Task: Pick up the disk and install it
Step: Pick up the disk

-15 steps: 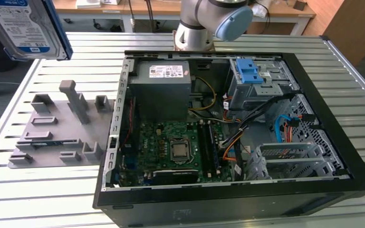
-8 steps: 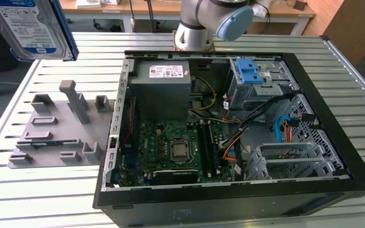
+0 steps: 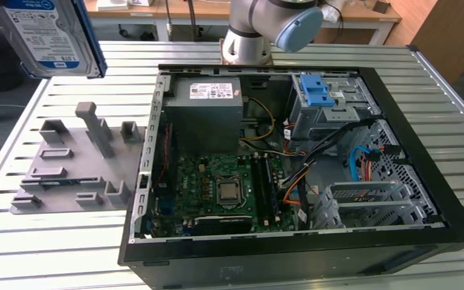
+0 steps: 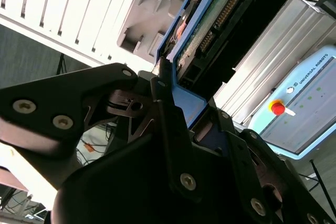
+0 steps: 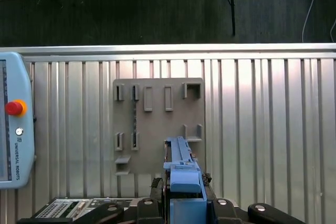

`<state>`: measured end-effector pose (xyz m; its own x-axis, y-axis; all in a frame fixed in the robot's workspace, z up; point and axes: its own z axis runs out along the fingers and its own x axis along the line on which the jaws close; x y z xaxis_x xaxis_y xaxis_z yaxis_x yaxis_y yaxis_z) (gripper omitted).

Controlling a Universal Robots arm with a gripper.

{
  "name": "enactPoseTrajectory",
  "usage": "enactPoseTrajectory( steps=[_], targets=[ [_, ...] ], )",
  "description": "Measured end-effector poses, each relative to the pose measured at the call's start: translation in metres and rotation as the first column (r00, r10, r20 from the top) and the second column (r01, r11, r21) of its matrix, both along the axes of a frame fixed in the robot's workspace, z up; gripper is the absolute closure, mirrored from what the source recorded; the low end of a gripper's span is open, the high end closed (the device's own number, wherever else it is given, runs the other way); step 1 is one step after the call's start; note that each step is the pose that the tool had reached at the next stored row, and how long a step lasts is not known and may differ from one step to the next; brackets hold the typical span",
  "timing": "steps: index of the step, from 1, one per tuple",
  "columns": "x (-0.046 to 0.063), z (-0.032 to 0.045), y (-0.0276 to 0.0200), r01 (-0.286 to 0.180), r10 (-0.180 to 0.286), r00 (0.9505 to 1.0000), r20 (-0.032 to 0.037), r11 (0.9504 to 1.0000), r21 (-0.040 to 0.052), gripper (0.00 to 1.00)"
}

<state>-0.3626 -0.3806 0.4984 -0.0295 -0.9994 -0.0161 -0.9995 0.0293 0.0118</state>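
My gripper (image 4: pixel 185 97) is pinched onto the disk (image 4: pixel 206 27) by its blue end handle (image 4: pixel 184 106). In the second wrist view a black finger (image 4: pixel 167 108) presses against the handle's side, and the drive's green circuit board faces that camera. In the exterior view the disk (image 3: pixel 45 30) hangs at the exterior view's left, held up clear of the slatted metal table (image 3: pixel 70 254). Its white-and-blue label (image 3: pixel 55 57) is turned toward the camera and carries dark print that I leave unread. In the first wrist view the disk (image 5: pixel 182 166) is edge-on above the grey fixture plate (image 5: pixel 157 119), which lies on the table beside the open computer case (image 3: pixel 296 151). Inside the case the grey power supply (image 3: pixel 208 118) bears a white sticker (image 3: pixel 212 90) with small print. A blue latch bracket (image 3: pixel 316 90) sits atop the metal drive cage (image 3: pixel 328 112). A teach pendant (image 5: pixel 16 145) with a red button (image 5: pixel 14 107) and a line of lettering lies over the slats, apart from the plate.
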Motion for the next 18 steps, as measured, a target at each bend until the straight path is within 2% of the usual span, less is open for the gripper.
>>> enactPoseTrajectory(
  steps=[18],
  targets=[
    [0.029,0.0,-0.0028,0.0,0.0,1.0,-0.0039,1.0,0.0,0.64]
  ],
)
